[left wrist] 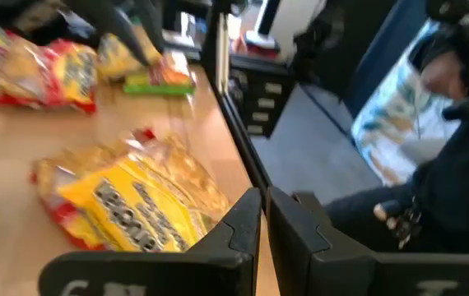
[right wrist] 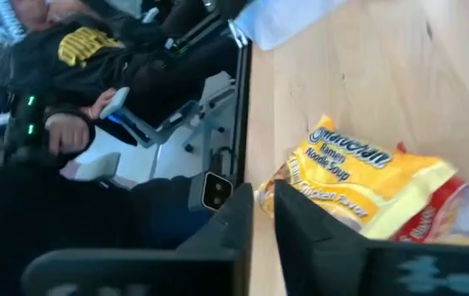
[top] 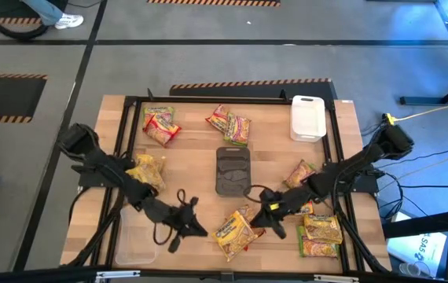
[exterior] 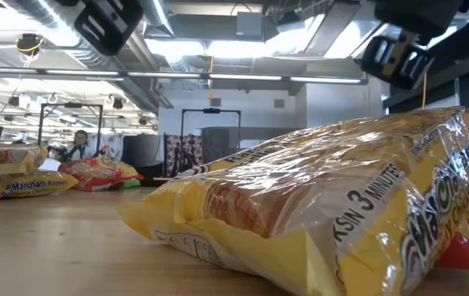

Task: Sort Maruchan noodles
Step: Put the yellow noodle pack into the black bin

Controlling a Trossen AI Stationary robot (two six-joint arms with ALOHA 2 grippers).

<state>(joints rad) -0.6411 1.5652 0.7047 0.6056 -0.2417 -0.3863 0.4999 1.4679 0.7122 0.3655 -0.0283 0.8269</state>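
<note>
Both grippers (top: 183,228) (top: 269,216), fingers clenched on nothing, flank a yellow noodle packet (top: 235,233) at the table's (top: 200,149) six o'clock; one should release before descending squarely.

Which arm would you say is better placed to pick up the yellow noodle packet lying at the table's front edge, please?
Probably the right. In the high view the right gripper sits almost touching the yellow noodle packet, fingers nearly closed. The left gripper is a little farther off, beside the clear tray.

yellow packet (top: 235,232), dark tray (top: 233,170), white tray (top: 307,118)
</note>
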